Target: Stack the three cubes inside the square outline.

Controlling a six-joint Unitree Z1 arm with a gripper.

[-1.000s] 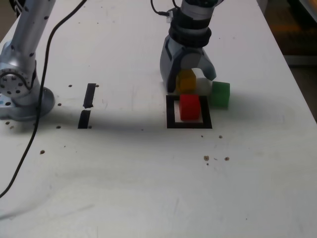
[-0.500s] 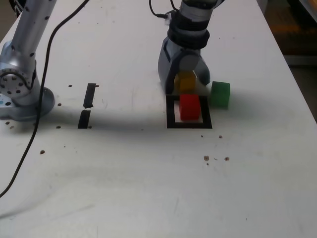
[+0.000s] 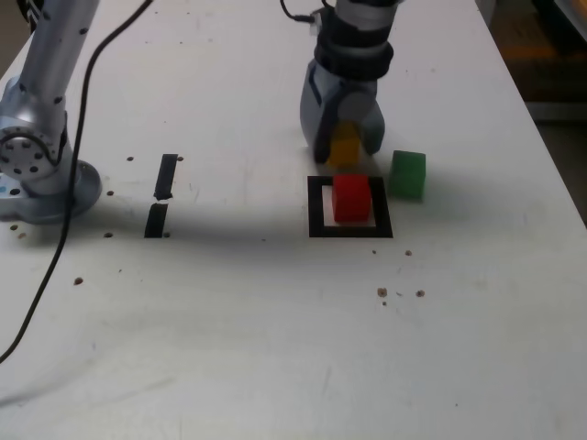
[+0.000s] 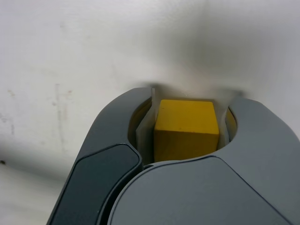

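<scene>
The white desk [image 3: 229, 321] is being seen across most of the exterior view, with everything else being carried on it or held above it. At the exterior view's left, part of the arm [image 3: 50, 73] is being shown rising from its round base, and its far end is being pointed down near the middle. The grey claw [image 3: 346, 151] is being clamped on the yellow cube [image 4: 185, 131], which is being enclosed between its two fingers just beyond the outline. Whether the yellow cube is being lifted or is being supported by the desk cannot be told. A black cable [image 3: 77, 156] is being draped across the arm's side of the exterior view. The outline [image 3: 317, 211] is being marked in black tape around a white centre, and within it the red cube [image 3: 351, 199] is being displayed. The green cube [image 3: 408, 176] is being seen just beside the outline, towards the exterior view's right. Well apart, towards the left, two tape strips [image 3: 166, 176] are being shown nearly end to end. Small dark specks [image 3: 382, 292] are being scattered over the desk.
</scene>
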